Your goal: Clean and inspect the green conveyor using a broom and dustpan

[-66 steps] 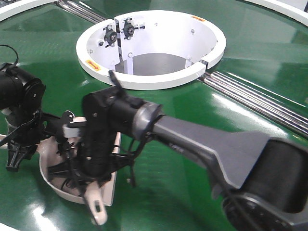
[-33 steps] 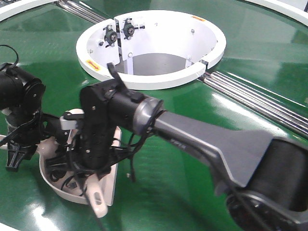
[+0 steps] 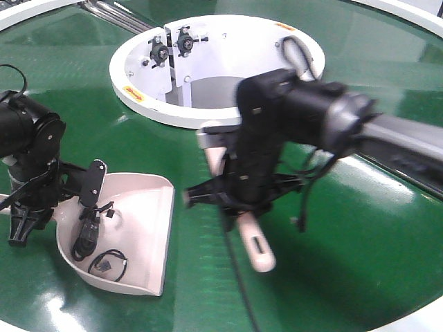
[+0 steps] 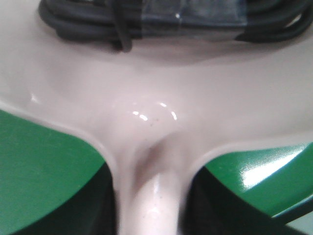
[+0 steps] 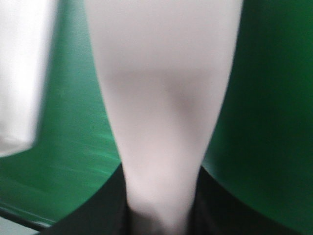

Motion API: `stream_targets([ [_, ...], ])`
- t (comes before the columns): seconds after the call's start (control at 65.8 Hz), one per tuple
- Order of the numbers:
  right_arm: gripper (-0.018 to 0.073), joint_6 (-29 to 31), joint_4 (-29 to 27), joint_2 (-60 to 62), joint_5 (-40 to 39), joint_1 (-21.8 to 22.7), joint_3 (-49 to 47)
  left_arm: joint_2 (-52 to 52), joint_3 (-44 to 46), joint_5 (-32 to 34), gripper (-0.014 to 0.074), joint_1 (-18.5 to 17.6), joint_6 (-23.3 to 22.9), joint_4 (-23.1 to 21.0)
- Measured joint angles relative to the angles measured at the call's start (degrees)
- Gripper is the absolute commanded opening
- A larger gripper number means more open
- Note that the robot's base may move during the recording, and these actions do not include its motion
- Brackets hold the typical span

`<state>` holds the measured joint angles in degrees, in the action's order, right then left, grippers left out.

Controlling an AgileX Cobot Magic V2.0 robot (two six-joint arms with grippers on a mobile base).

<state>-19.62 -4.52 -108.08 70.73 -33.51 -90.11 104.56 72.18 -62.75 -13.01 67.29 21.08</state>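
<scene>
Clamping the broom (image 3: 263,260), right pincer (image 3: 235,198) hangs apart from the dustpan (image 3: 142,207) lip; left pincer (image 3: 28,214) clamps its handle.

Left hand (image 3: 28,206) tight around dustpan (image 3: 145,200) handle, right hand (image 3: 239,199) tight around broom (image 3: 248,229), both wrists downward.

I see L arm (image 3: 29,135): matte blk, round joint housings. R arm (image 3: 277,117): blk wrist, silver collar, grey link behind. Thin blk cables (image 3: 306,197) loop off R wrist.
</scene>
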Motion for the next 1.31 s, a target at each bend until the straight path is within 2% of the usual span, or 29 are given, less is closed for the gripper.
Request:
stream_targets([
  [0.38, -0.0001, 10.56, 1.27, 14.09, -1.15, 16.60, 19.24, 0.00, 0.00, 0.00, -0.0006, 0.00, 0.00, 0.00],
  [0.577, -0.0001, 14.71, 1.63, 15.65, -4.15, 22.09, 28.21, 0.00, 0.00, -0.02, -0.0006, 0.00, 0.00, 0.00],
  [0.85, -0.0001, 15.89, 1.66, 14.44, -11.20, 23.07, 34.10, 0.00, 0.00, -0.07, -0.0006, 0.00, 0.00, 0.00],
  [1.306, 0.0006, 17.77, 0.87, 9.66, -13.12, 23.07, 34.10, 0.00, 0.00, -0.07, -0.0006, 0.00, 0.00, -0.05],
])
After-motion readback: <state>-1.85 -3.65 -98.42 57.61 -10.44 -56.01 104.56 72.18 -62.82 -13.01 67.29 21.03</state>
